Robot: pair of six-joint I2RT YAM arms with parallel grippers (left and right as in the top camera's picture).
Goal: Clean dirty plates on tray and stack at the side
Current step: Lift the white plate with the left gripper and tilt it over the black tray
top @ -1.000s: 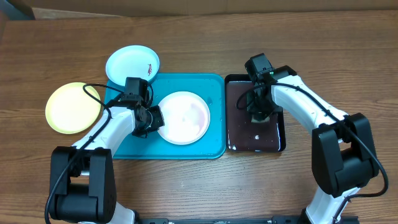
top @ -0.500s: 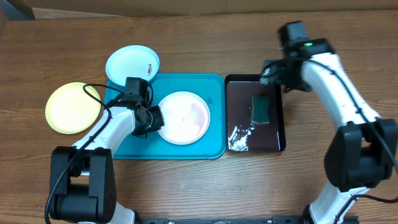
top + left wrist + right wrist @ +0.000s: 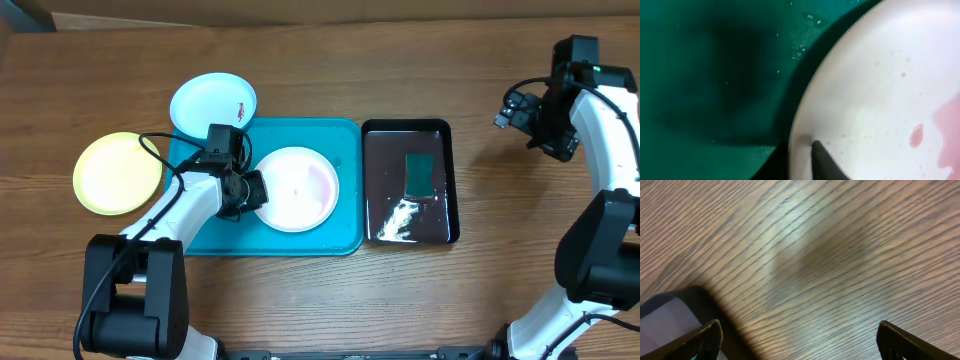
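Overhead looks straight down on whole desk. Left wrist, very close, shares nine-o'clock rim of white plate with overhead. Right wrist faces desk, close.

The white plate runs off the left wrist view's right and bottom edges. Both fingers of the left claw show, one on each side of its rim, but its grip cannot be told. Of the right claw, only fingertips show, cut off at the bottom corners.
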